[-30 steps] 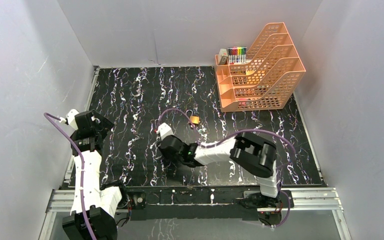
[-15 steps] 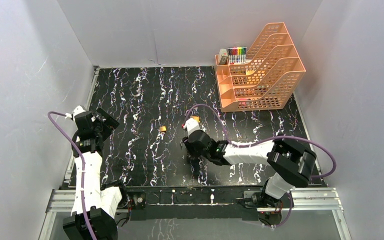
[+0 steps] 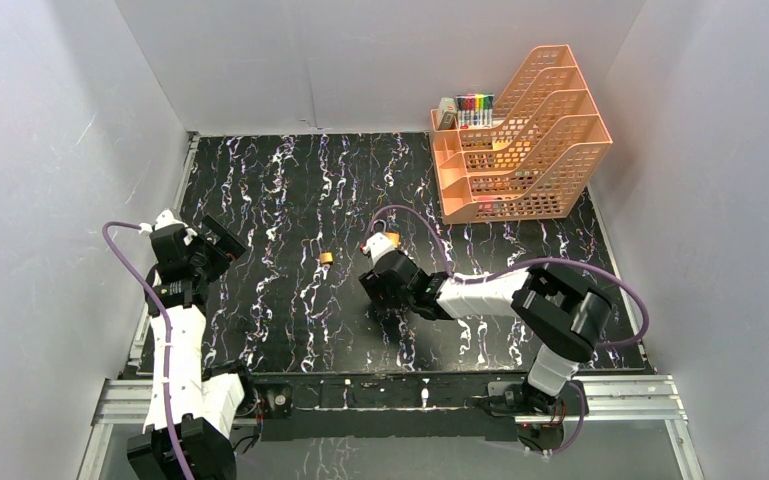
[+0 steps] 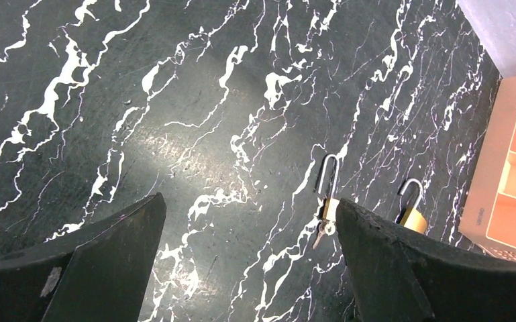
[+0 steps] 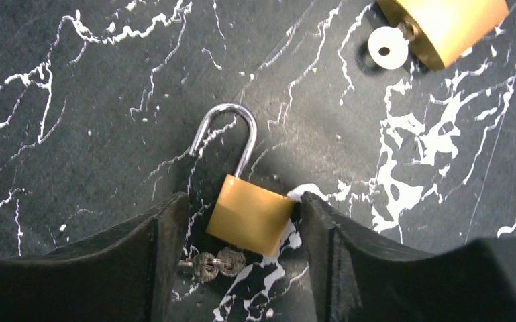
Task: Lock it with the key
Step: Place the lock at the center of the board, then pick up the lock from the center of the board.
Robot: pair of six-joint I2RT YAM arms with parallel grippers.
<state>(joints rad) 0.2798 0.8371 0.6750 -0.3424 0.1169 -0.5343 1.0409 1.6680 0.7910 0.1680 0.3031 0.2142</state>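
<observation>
Three padlocks lie on the black marbled table (image 3: pixel 260 180), all well to the right of my left gripper (image 4: pixel 248 201). That gripper hangs over bare tabletop with its fingers spread as wide as they go and nothing between them. From its camera the locks show far ahead, so I judge this arm is not the one for the coming move.

Further right, the first padlock (image 5: pixel 249 215) lies flat on the table, framed between the fingers of my right gripper (image 5: pixel 241 200). Those fingers stand apart, a little wider than the lock's body. A clear gap shows on the left, while the right finger (image 5: pixel 335 255) is just beside the body's corner, and I cannot tell whether it touches. I hold nothing.

The lock's long axis runs almost in line with my fingers, tipped slightly. Its shackle (image 5: pixel 225 131) points ahead, away from my wrist, and its keys (image 5: pixel 211 263) lie at the bottom end, nearest me. The right arm is plainly the nearer one, and closing would take the body across its width.

The body is plain brass. The steel shackle is up, one leg in the body and the other free, so it is not yet locked. Whether a key sits in the hole I cannot tell.

Back to the left lies the second padlock (image 5: pixel 443 23), a round-headed key (image 5: pixel 388 47) at its end.
</observation>
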